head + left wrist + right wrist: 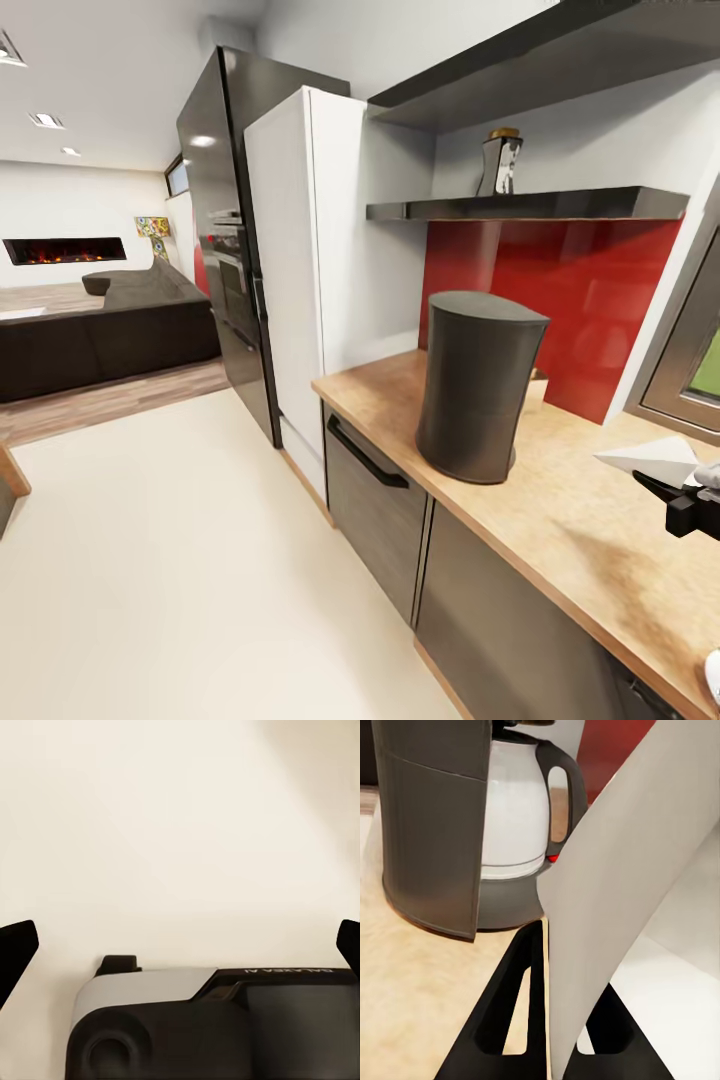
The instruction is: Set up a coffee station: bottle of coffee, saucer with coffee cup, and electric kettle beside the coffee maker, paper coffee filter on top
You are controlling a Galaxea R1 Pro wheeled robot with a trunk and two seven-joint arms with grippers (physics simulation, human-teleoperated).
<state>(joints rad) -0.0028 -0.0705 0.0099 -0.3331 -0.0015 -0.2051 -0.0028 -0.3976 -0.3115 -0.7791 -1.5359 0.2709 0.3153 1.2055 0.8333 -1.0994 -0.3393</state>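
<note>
Right end effector (544, 1020) grasping paper coffee filter (615, 892); coffee maker (478, 385) ahead on countertop (560, 520) | left end effector released

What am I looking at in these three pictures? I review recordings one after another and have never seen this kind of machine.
These are simulator renders from a wheeled robot with two arms, steered by a person. The large picture is from a camera on its head, looking over a kitchen. The other two come from cameras near each gripper.

In the head view, the kitchen countertop carries the coffee maker, a tall dark-grey tower. Above it, the bottle of coffee stands on the kitchen shelf against a pale wall.

The right gripper is shut on the paper coffee filter, the white sheet between its black fingers; it also shows at the head view's right edge.

The left wrist view shows the left gripper's two dark fingertips wide apart, holding nothing, over a pale floor.
</note>
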